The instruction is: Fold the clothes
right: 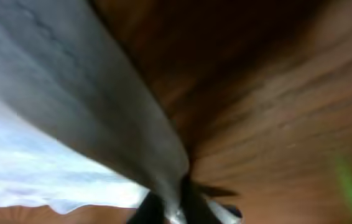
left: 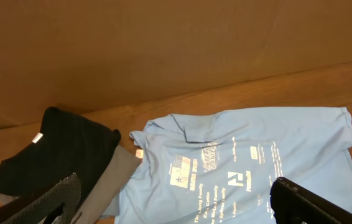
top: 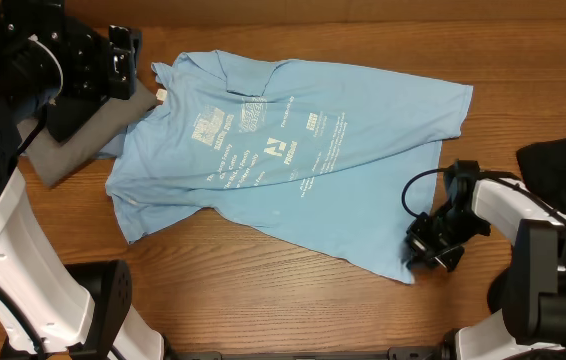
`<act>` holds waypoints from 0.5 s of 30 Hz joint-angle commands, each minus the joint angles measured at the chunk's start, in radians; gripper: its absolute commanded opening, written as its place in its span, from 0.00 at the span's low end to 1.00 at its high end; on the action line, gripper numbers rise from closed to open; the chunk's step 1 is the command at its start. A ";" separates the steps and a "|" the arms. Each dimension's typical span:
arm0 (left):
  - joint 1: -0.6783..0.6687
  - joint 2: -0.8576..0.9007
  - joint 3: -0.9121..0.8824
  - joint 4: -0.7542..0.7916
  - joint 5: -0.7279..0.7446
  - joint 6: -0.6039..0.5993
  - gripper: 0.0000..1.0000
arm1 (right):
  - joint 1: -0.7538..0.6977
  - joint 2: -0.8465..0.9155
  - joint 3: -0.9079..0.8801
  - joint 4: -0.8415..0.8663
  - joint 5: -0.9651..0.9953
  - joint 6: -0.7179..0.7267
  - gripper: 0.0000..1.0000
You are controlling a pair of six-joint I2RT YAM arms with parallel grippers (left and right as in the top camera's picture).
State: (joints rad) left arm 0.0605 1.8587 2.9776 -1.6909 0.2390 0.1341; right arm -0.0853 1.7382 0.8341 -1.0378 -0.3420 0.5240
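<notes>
The clothes are chiefly a light blue T-shirt (top: 293, 150) with white print, lying spread and wrinkled on the wooden table (top: 263, 290). My right gripper (top: 425, 250) is at the shirt's lower right hem corner. In the right wrist view it (right: 176, 208) is shut on a fold of the blue cloth (right: 70, 112) that rises from the fingers. My left gripper (top: 123, 60) hovers open over the top left, above a black garment (left: 58, 149) by the shirt's (left: 244, 168) collar. Its fingers (left: 306, 202) stand wide apart with nothing between them.
A grey cloth (top: 88, 145) lies beside the shirt's collar, next to the black garment (top: 68, 118). Another dark cloth (top: 563, 160) lies at the right edge behind the right arm. A brown cardboard wall (left: 163, 50) backs the table.
</notes>
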 commanded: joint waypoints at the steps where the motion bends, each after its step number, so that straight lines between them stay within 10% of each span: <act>1: 0.007 0.006 0.000 0.002 -0.002 -0.007 1.00 | 0.001 0.024 -0.034 0.064 0.063 0.004 0.04; 15: 0.007 0.006 0.000 0.002 -0.002 -0.008 1.00 | -0.510 -0.278 0.083 -0.096 0.150 0.011 0.04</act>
State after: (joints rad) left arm 0.0605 1.8587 2.9776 -1.6909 0.2390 0.1337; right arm -0.5076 1.5085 0.8856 -1.1099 -0.2371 0.5388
